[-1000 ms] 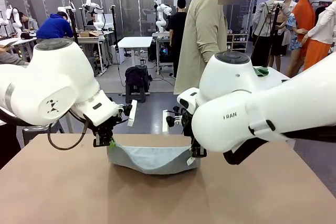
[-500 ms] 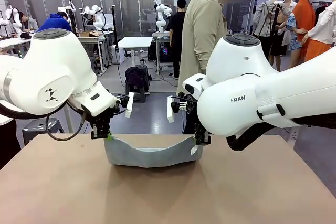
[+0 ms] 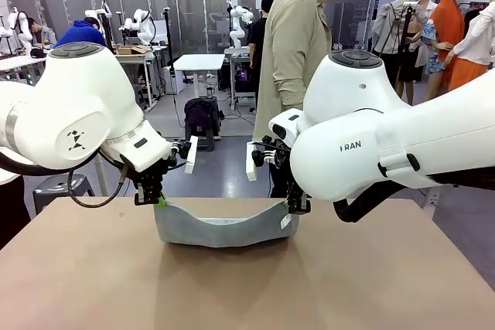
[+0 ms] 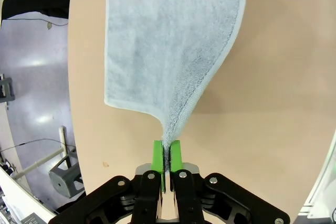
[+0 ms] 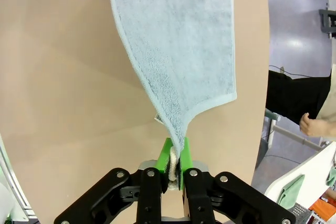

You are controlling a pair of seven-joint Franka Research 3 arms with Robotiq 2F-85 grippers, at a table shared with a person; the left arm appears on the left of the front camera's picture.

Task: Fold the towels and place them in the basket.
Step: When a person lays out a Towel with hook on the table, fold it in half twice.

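My left gripper [image 3: 151, 198] sits left of centre in the front view. Its green pads [image 4: 157, 156] are clenched on one top corner of the towel [image 3: 220, 229]. In my left wrist view the cloth is bunched into a thin fold where the pads bite. From there it fans out toward the top of the frame, and its far end is held up by my right gripper.

My right gripper [image 3: 297, 206] is right of centre in the front view and pinches the towel's other top corner just as tightly. In my right wrist view a short white cord [image 5: 172, 167] is caught between the pads beside the cloth. A small white tag [image 3: 285, 222] hangs just below that corner.

The pale blue-grey towel hangs between my two grips, a little below the middle of the front view. Its top edge sags in the middle and its lower part hangs above the tan tabletop. I cannot tell whether it is one layer or doubled.

A person [image 3: 294, 44] in a beige shirt stands just past the table's far edge, at the upper middle of the front view. One hand [image 5: 310, 125] of theirs shows at the right edge of my right wrist view, well away from the towel.
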